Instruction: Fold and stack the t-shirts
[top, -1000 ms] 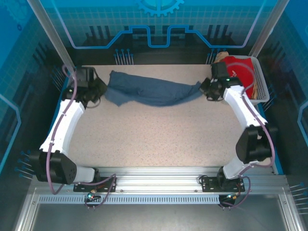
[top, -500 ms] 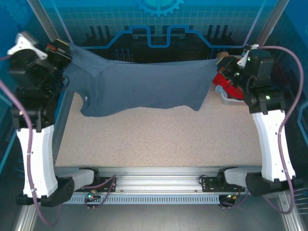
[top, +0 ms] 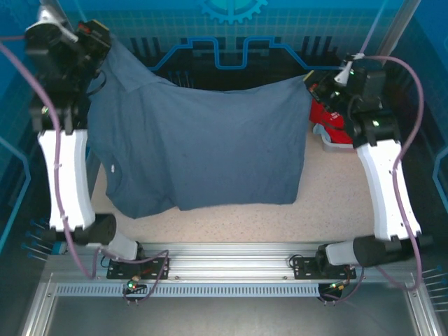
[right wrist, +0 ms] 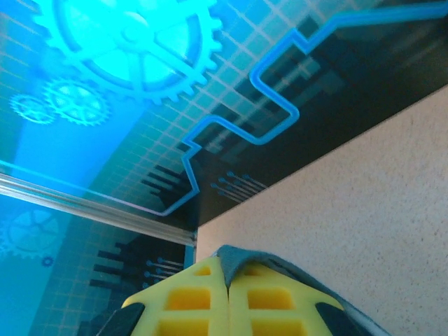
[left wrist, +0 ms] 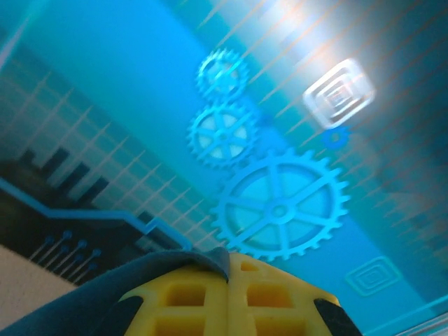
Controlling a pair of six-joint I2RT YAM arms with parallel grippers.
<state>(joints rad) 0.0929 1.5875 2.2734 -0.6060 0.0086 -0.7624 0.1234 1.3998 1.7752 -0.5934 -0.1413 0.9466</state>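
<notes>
A dusty slate-blue t-shirt [top: 203, 143] hangs spread wide between my two raised arms, its lower hem draping onto the table near the front. My left gripper [top: 105, 43] is shut on its upper left corner; blue cloth [left wrist: 175, 269] is pinched between the yellow fingers [left wrist: 259, 301]. My right gripper [top: 311, 80] is shut on the upper right corner, with a fold of cloth [right wrist: 262, 262] showing between its yellow fingers [right wrist: 189, 297]. A bright red t-shirt [top: 329, 115] lies in the basket behind the right gripper.
The white mesh basket [top: 336, 143] stands at the table's back right, mostly hidden by the right arm. The speckled beige table [top: 336, 203] shows to the right of and below the hanging shirt. Blue enclosure walls surround the table.
Both arms have lifted the blue shirt from a long narrow band at the table's back and stretched it out; it now hangs lower and wider than half a second ago.
</notes>
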